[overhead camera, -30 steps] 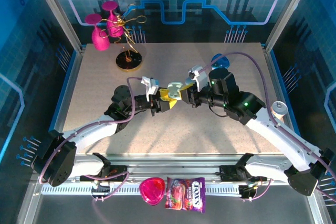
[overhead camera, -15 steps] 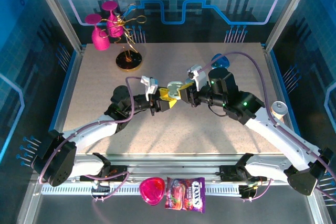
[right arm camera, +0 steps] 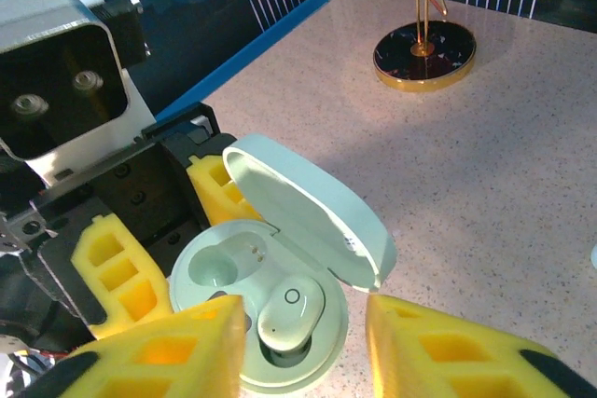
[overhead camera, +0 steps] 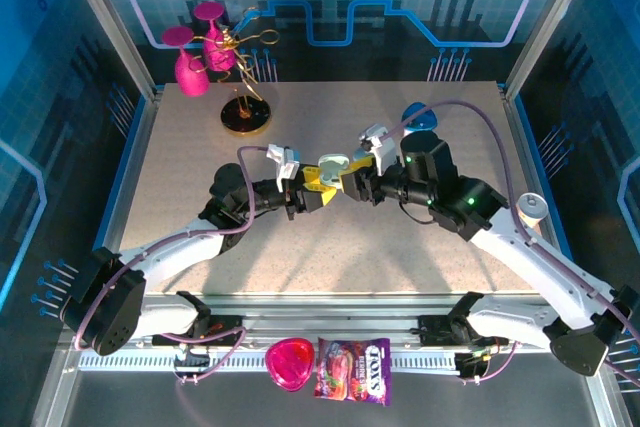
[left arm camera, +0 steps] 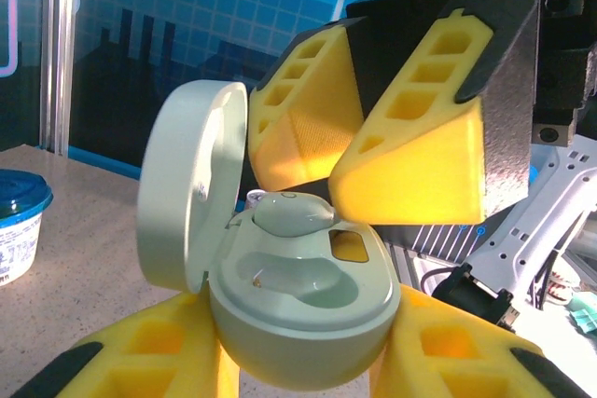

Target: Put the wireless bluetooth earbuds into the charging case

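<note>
The pale charging case point(left arm camera: 298, 323) is held off the table between the yellow pads of my left gripper point(left arm camera: 303, 361), which is shut on it, with the lid point(left arm camera: 187, 202) swung open to the left. One earbud point(right arm camera: 291, 314) sits in the near socket; the other socket point(right arm camera: 216, 266) is empty and shows its contacts. My right gripper point(right arm camera: 308, 351) hovers over the case, open, its yellow fingers point(right arm camera: 177, 347) apart on either side of the earbud. From above, the case point(overhead camera: 332, 167) sits between the left gripper point(overhead camera: 318, 190) and the right gripper point(overhead camera: 350, 179) at mid-table.
A gold stand on a black base point(overhead camera: 245, 112) and pink goblets point(overhead camera: 195, 47) stand at the back left. A blue-lidded white tub point(overhead camera: 420, 115) sits behind the right arm. A white cup point(overhead camera: 530, 209) is at the right edge. A candy bag point(overhead camera: 352, 385) lies below the table's front.
The right gripper's jaws are still open, with the earbud in the case's socket. Both arms have stayed almost where they were; the left still grips the case.
</note>
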`<state>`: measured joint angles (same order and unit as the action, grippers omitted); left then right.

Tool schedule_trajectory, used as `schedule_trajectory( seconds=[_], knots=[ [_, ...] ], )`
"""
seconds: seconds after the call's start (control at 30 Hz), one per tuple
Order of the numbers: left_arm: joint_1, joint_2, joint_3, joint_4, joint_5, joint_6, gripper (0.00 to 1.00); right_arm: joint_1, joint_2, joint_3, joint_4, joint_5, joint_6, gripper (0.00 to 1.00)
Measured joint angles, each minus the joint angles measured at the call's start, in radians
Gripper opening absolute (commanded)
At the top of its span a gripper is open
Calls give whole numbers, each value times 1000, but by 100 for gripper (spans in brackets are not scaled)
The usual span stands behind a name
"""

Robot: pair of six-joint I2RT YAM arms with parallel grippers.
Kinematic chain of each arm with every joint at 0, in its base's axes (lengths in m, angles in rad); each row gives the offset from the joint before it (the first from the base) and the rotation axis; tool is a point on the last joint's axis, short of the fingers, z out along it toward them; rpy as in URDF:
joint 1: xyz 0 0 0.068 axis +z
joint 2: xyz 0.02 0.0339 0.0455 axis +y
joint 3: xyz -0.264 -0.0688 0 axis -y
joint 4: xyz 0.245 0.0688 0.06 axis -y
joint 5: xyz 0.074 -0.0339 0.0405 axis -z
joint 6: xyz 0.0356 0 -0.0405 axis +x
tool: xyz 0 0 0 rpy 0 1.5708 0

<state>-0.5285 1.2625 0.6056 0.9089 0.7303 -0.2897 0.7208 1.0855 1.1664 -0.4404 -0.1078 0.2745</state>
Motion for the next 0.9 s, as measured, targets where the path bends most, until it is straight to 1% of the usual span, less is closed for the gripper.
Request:
schedule_trajectory(
  seconds=[0.1,0.2,0.3,0.37,0.5,0.63,0.77,0.9],
  knots=[
    [0,0,-5,19,0,1,28,0,-38,-24,17,-2,2,54],
    [3,1,-23,51,0,2,28,-1,-88,-61,48,-6,10,67],
    [8,1,-42,82,0,3,28,-9,-140,-104,88,-11,24,83],
    [13,1,-51,105,0,2,28,-22,-167,-132,113,-13,39,89],
    [32,-16,-63,122,-2,4,28,-71,-198,-216,180,-7,91,91],
    [45,-107,-70,58,-13,46,29,-128,-190,-352,253,-11,181,90],
    [45,-217,-70,-29,-29,108,29,-138,-89,-432,307,-24,242,90],
    [45,-253,-66,-92,-31,134,29,-119,83,-446,409,-58,270,88]
  ],
)
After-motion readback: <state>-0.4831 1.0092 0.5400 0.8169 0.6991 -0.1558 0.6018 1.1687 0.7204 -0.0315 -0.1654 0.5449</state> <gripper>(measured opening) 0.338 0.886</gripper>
